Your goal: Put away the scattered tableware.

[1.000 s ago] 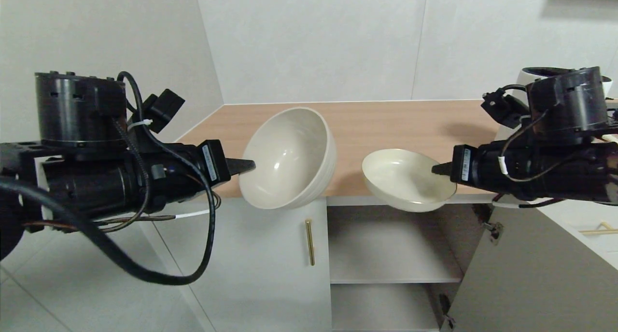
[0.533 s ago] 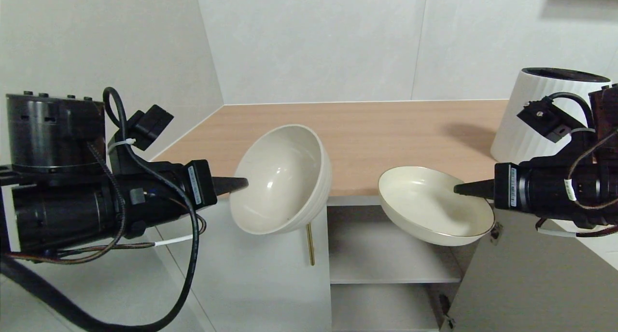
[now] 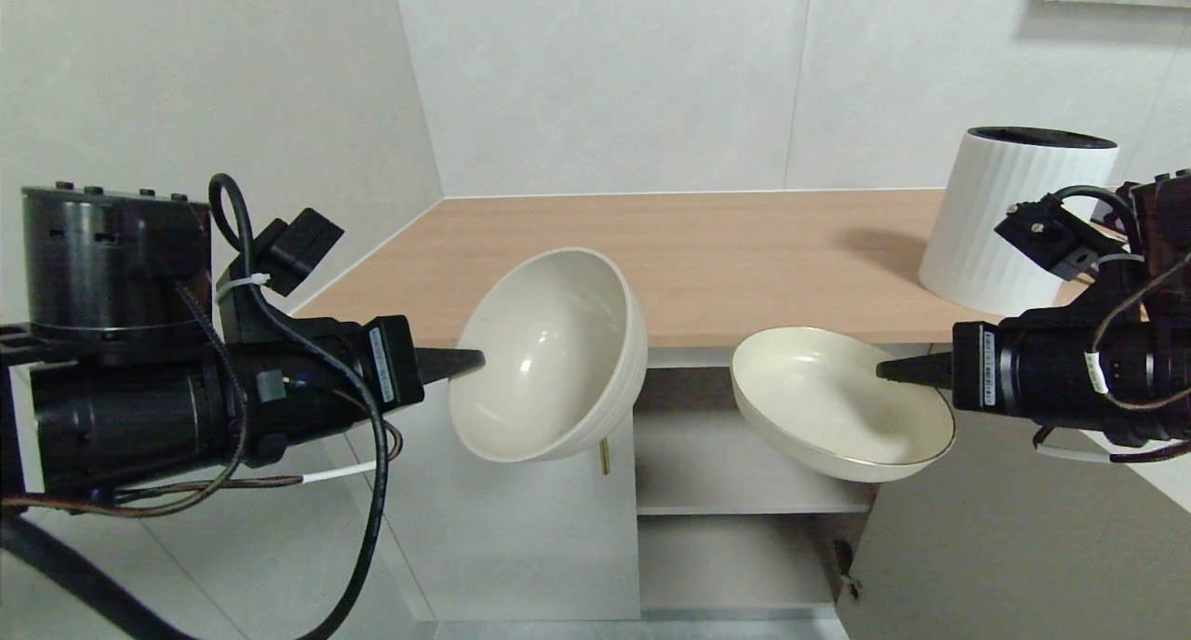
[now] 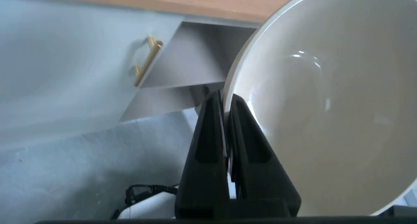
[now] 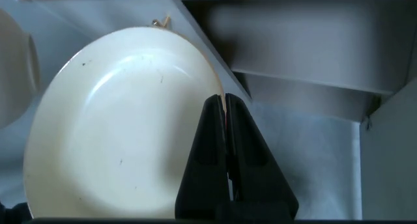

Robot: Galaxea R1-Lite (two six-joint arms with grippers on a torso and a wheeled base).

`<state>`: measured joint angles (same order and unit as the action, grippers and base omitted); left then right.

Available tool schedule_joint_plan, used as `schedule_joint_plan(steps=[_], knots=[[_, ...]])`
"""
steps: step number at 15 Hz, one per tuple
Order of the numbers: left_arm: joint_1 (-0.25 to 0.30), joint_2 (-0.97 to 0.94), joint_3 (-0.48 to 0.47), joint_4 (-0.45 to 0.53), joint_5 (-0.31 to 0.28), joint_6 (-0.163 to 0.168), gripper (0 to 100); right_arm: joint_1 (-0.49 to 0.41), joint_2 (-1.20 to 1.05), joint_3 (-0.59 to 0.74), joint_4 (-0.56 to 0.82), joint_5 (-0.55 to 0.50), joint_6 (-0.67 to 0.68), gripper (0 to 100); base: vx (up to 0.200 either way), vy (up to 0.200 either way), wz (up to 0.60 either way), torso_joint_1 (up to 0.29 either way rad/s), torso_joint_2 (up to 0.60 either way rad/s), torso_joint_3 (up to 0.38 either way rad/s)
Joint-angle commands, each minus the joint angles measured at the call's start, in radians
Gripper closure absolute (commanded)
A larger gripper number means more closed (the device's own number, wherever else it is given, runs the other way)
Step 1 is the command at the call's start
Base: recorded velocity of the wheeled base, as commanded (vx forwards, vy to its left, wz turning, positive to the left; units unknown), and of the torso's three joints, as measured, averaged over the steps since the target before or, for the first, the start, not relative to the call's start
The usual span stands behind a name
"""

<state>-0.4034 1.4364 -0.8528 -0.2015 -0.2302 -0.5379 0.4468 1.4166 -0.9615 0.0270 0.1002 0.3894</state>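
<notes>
Mid-carry: left gripper [image 3: 476, 360] fingers clamp the bowl [image 3: 549, 361], right gripper [image 3: 882, 371] fingers pinch the dish [image 3: 828, 407]; next, I judge, lower both onto the cabinet shelf [image 3: 744, 493].

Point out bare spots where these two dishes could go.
Bare: the countertop between the corner wall and the white ribbed container, and both open cabinet shelves. Crowded: before them, where bowl and shallow dish hang.
</notes>
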Motion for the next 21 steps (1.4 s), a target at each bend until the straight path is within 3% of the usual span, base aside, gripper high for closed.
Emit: schedule_joint_plan(steps=[1,9,21], knots=[[0.000,0.019,0.000,0.001,0.000,0.001,100,-0.002,0.030,0.000,0.001,-0.001,0.000,100,0.000,0.000,0.00,0.000,0.00,0.000],[0.000,0.030,0.000,0.001,0.003,0.001,100,-0.017,0.079,-0.003,-0.004,-0.004,-0.001,100,0.000,0.000,0.00,-0.018,0.05,0.032],[0.000,0.052,0.000,-0.001,0.003,-0.001,100,-0.042,0.153,-0.002,-0.047,-0.007,-0.001,100,0.000,0.000,0.00,-0.114,0.41,0.282]])
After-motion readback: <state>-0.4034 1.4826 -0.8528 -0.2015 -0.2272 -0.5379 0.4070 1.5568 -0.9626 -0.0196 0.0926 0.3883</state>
